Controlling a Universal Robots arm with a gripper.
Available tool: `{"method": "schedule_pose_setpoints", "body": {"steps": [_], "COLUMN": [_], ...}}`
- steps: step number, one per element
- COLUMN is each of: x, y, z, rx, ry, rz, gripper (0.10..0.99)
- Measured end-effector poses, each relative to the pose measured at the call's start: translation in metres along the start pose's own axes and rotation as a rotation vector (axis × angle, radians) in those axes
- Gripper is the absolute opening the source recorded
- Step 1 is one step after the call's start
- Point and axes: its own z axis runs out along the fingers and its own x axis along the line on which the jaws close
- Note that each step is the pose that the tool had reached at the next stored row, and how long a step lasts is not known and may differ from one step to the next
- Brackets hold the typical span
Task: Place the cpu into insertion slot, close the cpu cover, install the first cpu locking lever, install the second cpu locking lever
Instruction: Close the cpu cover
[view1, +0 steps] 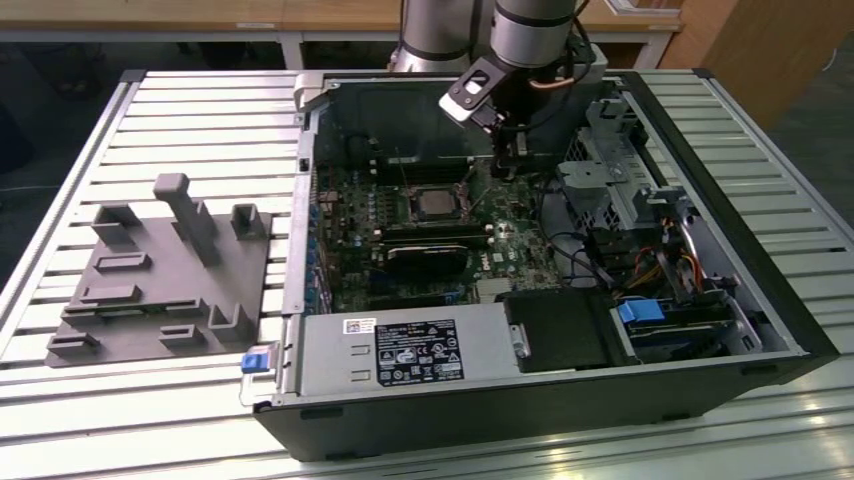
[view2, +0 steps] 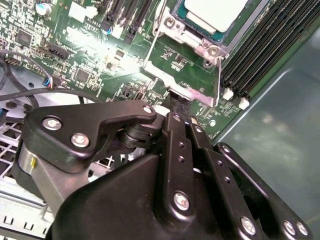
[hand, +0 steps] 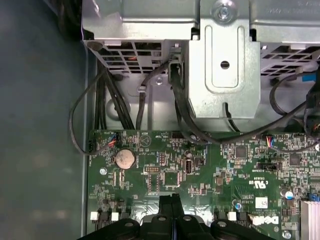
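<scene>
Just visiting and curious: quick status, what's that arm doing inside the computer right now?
Gripper shut, tips beside insertion slot. Cpu seated inside, cpu cover raised beside it. Cover between tips and slot.

On my slatted desk (view1: 174, 110) a grey holder (view1: 160, 275) lies just beside the open computer case (view1: 534, 415), on the exterior view's left; black cables (hand: 176, 90) run inside.

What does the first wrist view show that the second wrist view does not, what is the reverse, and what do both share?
First wrist view: a coin battery, a metal cage and black cables running under it. Second wrist view: the pale chip sitting in its metal-framed socket, beside long black memory slots. Both: the green board and the shut gripper.
</scene>
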Motion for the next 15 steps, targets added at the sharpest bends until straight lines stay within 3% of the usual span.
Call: {"method": "schedule_pose_setpoints", "body": {"steps": [15], "x": [-0.0001], "y": [-0.0141], "z": [-0.0005], "rx": [0.000], "ry": [0.0000], "rz": [0.000], "gripper": [0.122]}}
